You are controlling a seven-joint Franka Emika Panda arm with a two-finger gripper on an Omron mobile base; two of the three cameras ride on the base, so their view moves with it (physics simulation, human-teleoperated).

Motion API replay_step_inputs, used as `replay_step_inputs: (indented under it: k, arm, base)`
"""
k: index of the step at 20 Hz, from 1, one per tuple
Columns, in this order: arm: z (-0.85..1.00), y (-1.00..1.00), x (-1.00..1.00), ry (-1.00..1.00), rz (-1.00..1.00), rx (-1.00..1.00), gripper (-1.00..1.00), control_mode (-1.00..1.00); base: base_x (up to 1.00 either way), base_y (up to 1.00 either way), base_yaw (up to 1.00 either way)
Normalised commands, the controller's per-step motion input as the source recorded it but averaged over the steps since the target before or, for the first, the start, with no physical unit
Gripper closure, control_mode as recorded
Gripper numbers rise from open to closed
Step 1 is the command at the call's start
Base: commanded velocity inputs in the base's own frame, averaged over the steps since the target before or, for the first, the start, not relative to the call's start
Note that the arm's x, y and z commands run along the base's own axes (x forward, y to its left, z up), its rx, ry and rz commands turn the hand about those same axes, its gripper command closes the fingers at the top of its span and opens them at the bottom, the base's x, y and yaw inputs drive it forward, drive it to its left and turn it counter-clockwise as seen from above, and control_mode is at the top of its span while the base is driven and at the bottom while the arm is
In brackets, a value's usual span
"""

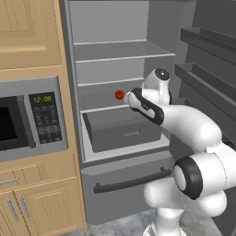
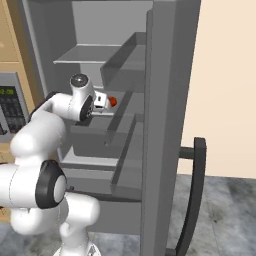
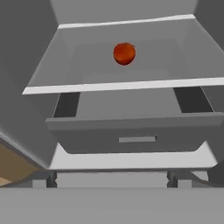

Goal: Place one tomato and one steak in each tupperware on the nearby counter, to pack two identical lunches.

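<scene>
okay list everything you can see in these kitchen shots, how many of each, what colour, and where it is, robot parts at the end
tomato: one, glossy red-orange, on a fridge shelf above the drawer.
fridge: one, grey, door swung open, several shelves.
fridge drawer: one, dark grey, under the tomato's shelf.
door handle: one, black, on the open door.
freezer drawer: one, grey with a dark bar handle, lowest.
microwave: one, grey, clock lit green, left of fridge.
cabinets: light wood, around the microwave.
arm: one, white with dark joints, reaching into the fridge.
claw: one, near the tomato, open, holding nothing.

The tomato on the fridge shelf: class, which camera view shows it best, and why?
The hand view: the tomato sits whole and unobstructed on the shelf. In the left base view it is small beside the arm; in the right base view it is partly hidden by the hand.
</scene>
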Motion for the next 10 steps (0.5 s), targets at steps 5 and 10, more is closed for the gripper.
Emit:
replay_step_inputs:
  k: [5,10]
  arm:
    - [-0.01,0.00,0.37,-0.01,0.00,0.00,-1.00,-1.00]
    - [-0.04,0.00,0.39,-0.04,0.00,0.00,-1.00,-1.00]
  base:
    - [0.00,0.00,0.00]
    - [0.00,0.00,0.00]
